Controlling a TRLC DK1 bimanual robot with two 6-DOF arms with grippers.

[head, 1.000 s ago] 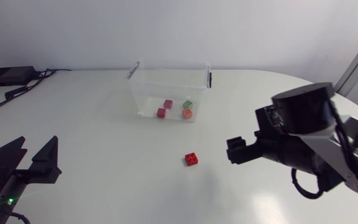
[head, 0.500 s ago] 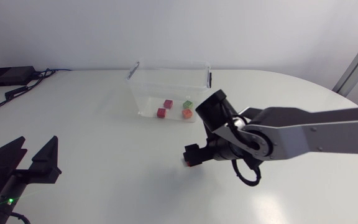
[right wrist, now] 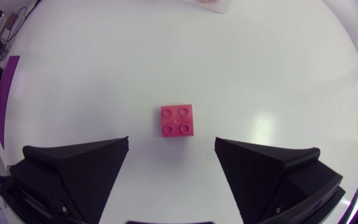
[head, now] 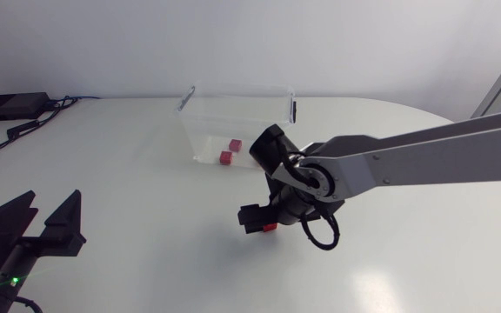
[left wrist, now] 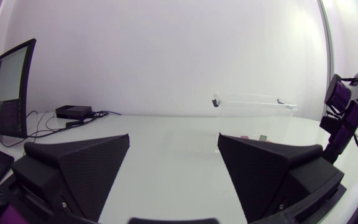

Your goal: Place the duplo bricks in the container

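R gripper [right wrist: 171, 147] is spread wide, holding nothing. The red brick [right wrist: 178, 121] lies just ahead of the gap btwn its fingers, touching neither. Brick is square and bright red, w/ 4 round studs in a 2x2 on top. It sits flat, studs up, on the white table [right wrist: 272, 74].

From overhead, R arm [head: 407, 161] comes in from the right, past the middle. Its gripper is right over the brick, w/ only a red sliver showing under it. That spot is near the clear container [head: 194, 126] but apart from it. Inside the container are a pink brick [head: 235, 144] & a dark red brick [head: 225, 157], both on its floor.

L gripper [left wrist: 173, 138] is also spread wide w/ nothing btwn its fingers, at the table's near left.
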